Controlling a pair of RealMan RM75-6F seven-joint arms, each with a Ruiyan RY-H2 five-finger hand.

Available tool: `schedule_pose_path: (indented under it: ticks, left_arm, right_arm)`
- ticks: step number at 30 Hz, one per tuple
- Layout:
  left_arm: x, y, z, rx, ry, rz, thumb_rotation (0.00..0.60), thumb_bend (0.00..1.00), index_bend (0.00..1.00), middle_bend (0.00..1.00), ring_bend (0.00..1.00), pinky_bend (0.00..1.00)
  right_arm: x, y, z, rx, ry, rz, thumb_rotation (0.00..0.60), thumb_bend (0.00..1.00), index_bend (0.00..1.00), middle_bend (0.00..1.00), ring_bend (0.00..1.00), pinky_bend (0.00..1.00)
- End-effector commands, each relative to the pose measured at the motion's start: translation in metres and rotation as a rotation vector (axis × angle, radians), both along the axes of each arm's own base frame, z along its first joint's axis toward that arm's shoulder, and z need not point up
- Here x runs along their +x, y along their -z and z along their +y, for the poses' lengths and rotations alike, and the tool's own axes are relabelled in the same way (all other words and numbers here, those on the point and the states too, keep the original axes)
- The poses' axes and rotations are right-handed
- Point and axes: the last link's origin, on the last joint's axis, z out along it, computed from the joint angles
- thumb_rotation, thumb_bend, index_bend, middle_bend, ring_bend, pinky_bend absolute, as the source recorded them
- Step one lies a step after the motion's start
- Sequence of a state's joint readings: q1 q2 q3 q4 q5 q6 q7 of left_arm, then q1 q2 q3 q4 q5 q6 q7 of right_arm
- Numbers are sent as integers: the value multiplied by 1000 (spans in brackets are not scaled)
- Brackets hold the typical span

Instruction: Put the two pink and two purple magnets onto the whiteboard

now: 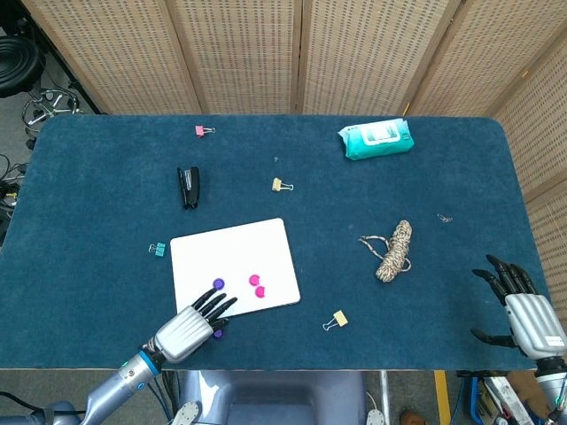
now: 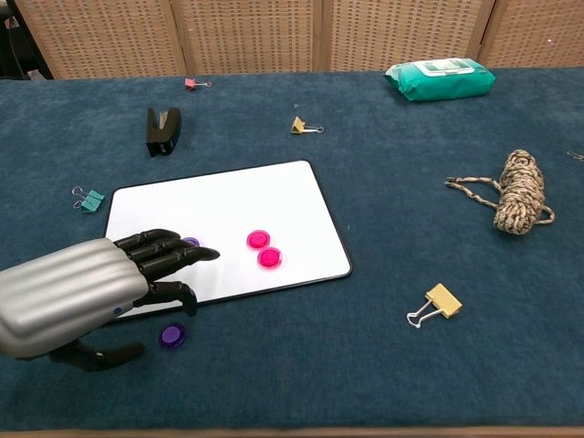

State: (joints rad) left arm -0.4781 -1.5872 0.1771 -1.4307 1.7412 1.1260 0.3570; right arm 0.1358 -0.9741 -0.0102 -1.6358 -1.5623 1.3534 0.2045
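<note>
A whiteboard (image 2: 219, 228) is seen lying flat on the blue desk (image 2: 365, 365), near the front edge and toward the left side. Two pink magnets (image 2: 258, 240) (image 2: 270, 258) are seen on the board, just beside each other. One purple magnet (image 2: 191, 244) is on the board too, partly hidden by dark fingers (image 2: 173, 255). The other purple magnet (image 2: 172, 335) is on the desk, just in front of the board's front edge.

The left robot hand (image 2: 82, 292) is held over the board's front left corner. Its fingers are stretched out and a bit apart, pointing at the purple magnet on the board. Nothing is held in it. Whether the fingertips touch that magnet cannot be told. The thumb (image 2: 173, 294) is seen in front of the board's front edge, near the purple magnet on the desk.

The right robot hand (image 1: 518, 305) is seen at the front right corner of the desk, well apart from the board. Its fingers are spread wide and nothing is held.

A stapler (image 2: 163, 130) is seen behind the board, a rope bundle (image 2: 517, 192) to the right, and a yellow clip (image 2: 440, 302) near the front edge.
</note>
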Motion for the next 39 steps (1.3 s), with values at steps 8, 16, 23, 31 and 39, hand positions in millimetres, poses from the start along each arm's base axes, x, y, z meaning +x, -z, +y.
schedule_pose_path:
  ticks: [8, 16, 23, 31, 39]
  left_arm:
    - [1, 4, -1, -8, 2, -1, 600, 338, 368, 0, 0, 0]
    - [3, 8, -3, -18, 2, 1, 600, 340, 394, 0, 0, 0]
    - [4, 11, -3, -24, -2, 0, 600, 343, 429, 0, 0, 0]
    - [5, 12, -2, -19, -2, 4, 600, 355, 510, 0, 0, 0]
    - [5, 12, -2, -15, -2, 5, 600, 355, 518, 0, 0, 0]
  right_arm:
    - [0, 0, 0, 1, 1, 0, 600, 0, 158, 0, 0, 0]
    - [0, 0, 0, -1, 2, -2, 600, 0, 159, 0, 0, 0]
    - [-1, -1, 0, -3, 2, -4, 600, 0, 159, 0, 0, 0]
    - [-1, -2, -1, -4, 2, -5, 600, 0, 159, 0, 0, 0]
    - [-1, -2, -1, -4, 1, -5, 600, 0, 159, 0, 0, 0]
